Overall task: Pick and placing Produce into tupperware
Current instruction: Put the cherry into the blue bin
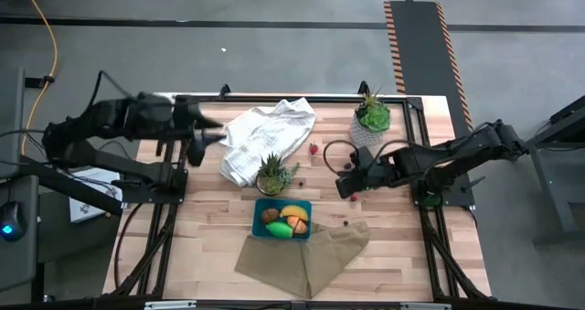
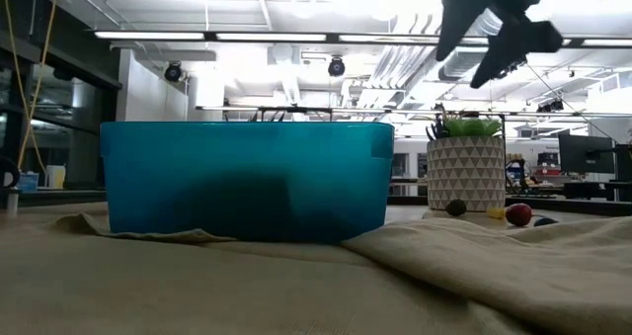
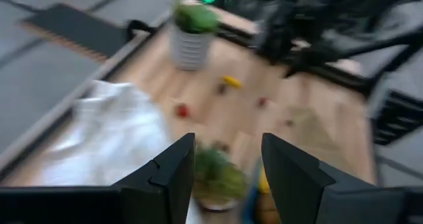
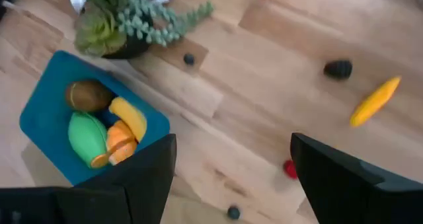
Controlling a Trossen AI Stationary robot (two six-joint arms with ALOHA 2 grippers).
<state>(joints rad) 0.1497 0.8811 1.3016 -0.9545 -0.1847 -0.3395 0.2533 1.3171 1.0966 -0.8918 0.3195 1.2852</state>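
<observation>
Teal tupperware (image 1: pixel 259 220) on tan cloth (image 1: pixel 311 255) holding kiwi (image 4: pixel 89 95), banana (image 4: pixel 130 116), green pepper (image 4: pixel 86 137), right gripper (image 4: pixel 231 161) fingers wide, empty, above bench (image 1: pixel 402 237), left gripper (image 3: pixel 221 168) fingers apart, empty, near white towel (image 1: pixel 265 136).

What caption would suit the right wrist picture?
Open right gripper above the table; the tupperware holds kiwi, banana, pepper and orange pieces.

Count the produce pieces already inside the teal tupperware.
4, packed together in the tupperware: kiwi, banana, green pepper and an orange piece. Smaller items beneath them may be hidden.
</observation>
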